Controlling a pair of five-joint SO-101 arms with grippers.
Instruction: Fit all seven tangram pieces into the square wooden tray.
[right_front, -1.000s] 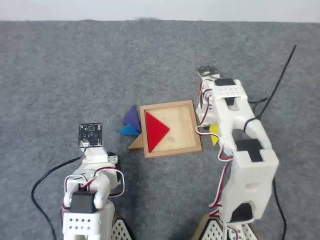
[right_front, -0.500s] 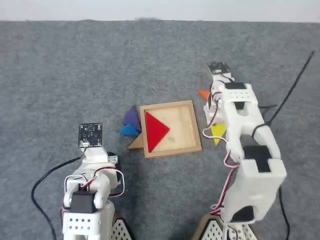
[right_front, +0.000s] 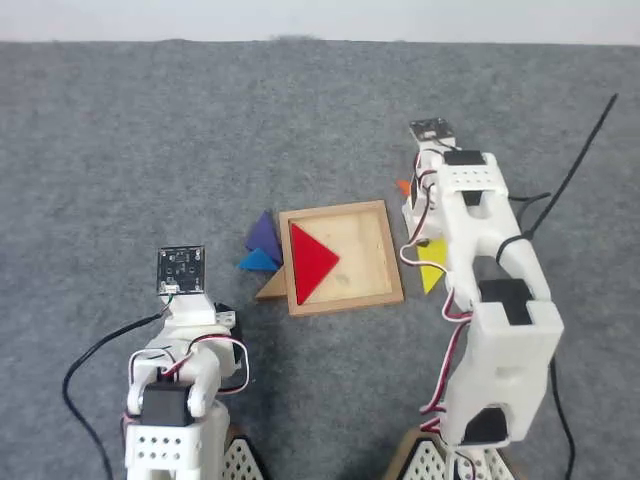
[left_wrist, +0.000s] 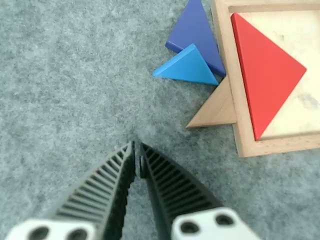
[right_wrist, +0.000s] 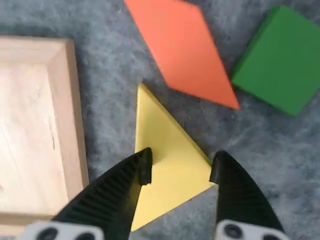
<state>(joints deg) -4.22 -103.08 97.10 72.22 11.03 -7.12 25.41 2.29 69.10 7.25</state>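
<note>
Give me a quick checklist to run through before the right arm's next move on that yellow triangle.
1. Right tool open: ok, jaws apart.
2. Right tool straddles the yellow triangle: cannot tell; one jaw seems to sit over the piece's edge.
3. Orange parallelogram and green square apart from the yellow triangle: ok.
4. Bare floor left in the tray beside the red triangle: ok.
5. Left tool away from the tray: ok, shut, above the carpet.
</note>
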